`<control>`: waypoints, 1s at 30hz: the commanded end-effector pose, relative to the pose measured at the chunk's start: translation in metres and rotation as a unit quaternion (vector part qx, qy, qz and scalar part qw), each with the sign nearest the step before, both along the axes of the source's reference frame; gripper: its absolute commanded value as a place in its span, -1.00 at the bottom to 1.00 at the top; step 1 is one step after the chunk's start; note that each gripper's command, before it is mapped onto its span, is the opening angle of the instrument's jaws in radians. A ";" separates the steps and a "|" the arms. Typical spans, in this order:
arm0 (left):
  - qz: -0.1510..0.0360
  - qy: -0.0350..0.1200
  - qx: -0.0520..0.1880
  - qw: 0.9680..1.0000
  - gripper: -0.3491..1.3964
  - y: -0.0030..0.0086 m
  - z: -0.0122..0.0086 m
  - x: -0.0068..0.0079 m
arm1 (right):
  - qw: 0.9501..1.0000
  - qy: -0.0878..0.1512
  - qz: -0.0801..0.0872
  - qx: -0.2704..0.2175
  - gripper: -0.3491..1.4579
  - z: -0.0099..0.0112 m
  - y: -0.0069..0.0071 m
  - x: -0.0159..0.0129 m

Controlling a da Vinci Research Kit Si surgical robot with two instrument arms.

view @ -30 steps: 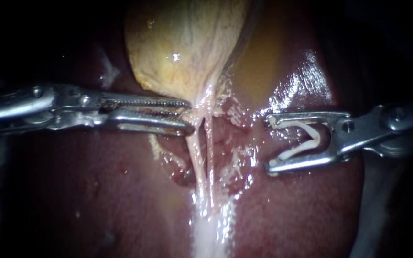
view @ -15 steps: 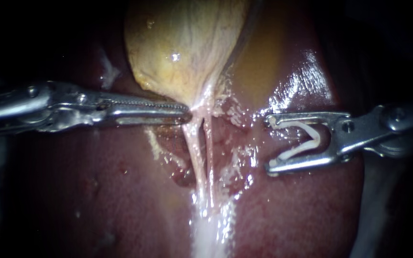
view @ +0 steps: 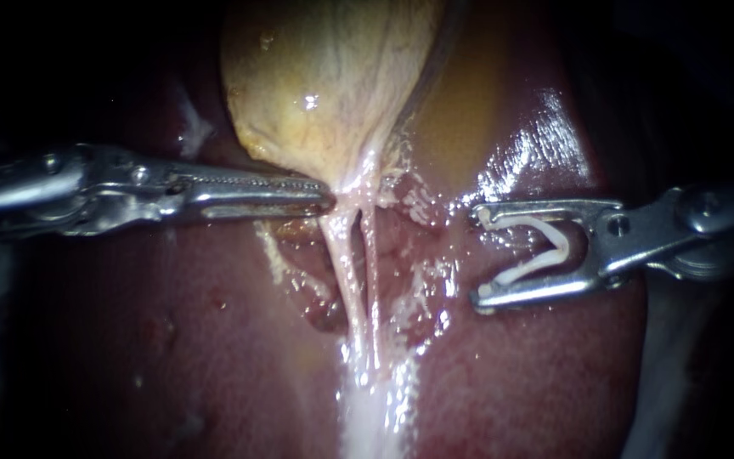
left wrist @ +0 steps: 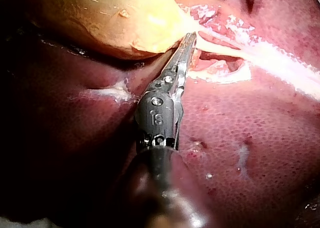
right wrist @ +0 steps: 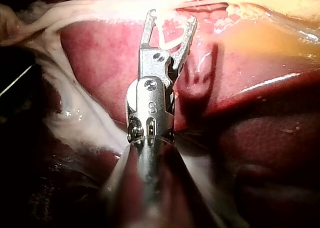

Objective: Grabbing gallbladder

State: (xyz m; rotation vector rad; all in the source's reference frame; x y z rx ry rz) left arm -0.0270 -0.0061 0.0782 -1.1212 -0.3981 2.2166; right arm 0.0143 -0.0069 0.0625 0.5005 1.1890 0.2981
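The yellowish gallbladder (view: 324,85) hangs at the top of the endoscope view and narrows to a pale neck. My left instrument (view: 326,200) reaches in from the left, its toothed jaws lying together on that neck's lower left edge. In the left wrist view its tip (left wrist: 191,37) is pressed in under the gallbladder (left wrist: 110,17). Two thin pale tubes (view: 354,280) run down from the neck. My right instrument (view: 479,255) hovers right of them, its jaws spread wide around a white clip (view: 545,246) that touches both. The right wrist view shows that instrument (right wrist: 170,16) short of the tubes.
Dark red liver (view: 172,340) lies under and around everything. A yellow-stained wet patch (view: 469,110) sits right of the gallbladder. White glistening tissue (view: 375,408) continues below the tubes. Raw torn tissue (left wrist: 220,65) lies just beside the left jaws.
My left jaws were apart a second ago and have come together on the gallbladder's neck. The top of the tubes has been drawn slightly leftward. The right instrument has not moved.
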 end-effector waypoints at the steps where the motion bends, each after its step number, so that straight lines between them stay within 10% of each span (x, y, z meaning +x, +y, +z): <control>1: 0.000 0.000 0.000 1.000 -1.00 0.0000 -0.0001 0.0001 | 1.000 0.000 0.000 0.000 -0.15 0.0000 0.0000 0.0000; 30: -0.018 -0.018 0.006 1.000 -1.00 0.0014 -0.0078 0.0028 | 1.000 0.000 0.000 0.000 -0.15 0.0001 0.0001 0.0000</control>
